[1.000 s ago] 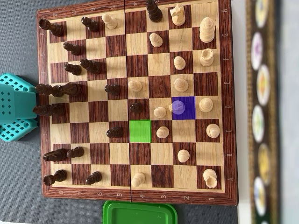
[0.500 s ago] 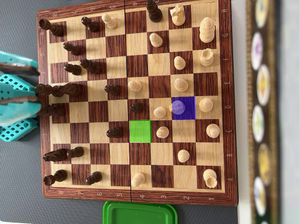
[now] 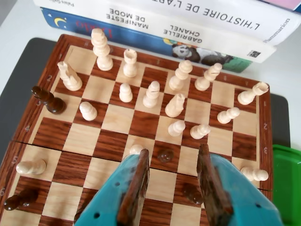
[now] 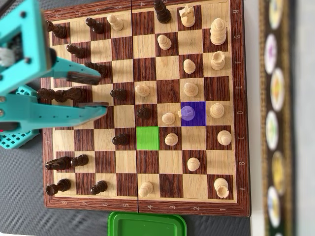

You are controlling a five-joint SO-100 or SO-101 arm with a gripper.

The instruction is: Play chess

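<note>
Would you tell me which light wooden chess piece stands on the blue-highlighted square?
The light knight in the overhead view, tinted violet by the blue overlay; every other light piece stands on a plain wooden square.

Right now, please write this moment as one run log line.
gripper: open, above board, holding nothing | blue square: light knight on it | green square: empty | green lid: beside chessboard

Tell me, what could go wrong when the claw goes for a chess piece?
1. The open claw is right among the dark pieces, so swinging sideways might topple the dark pawn beside it.
2. The white piece on the blue square has a white pawn very close to it, so a finger could bump that neighbour.
</note>
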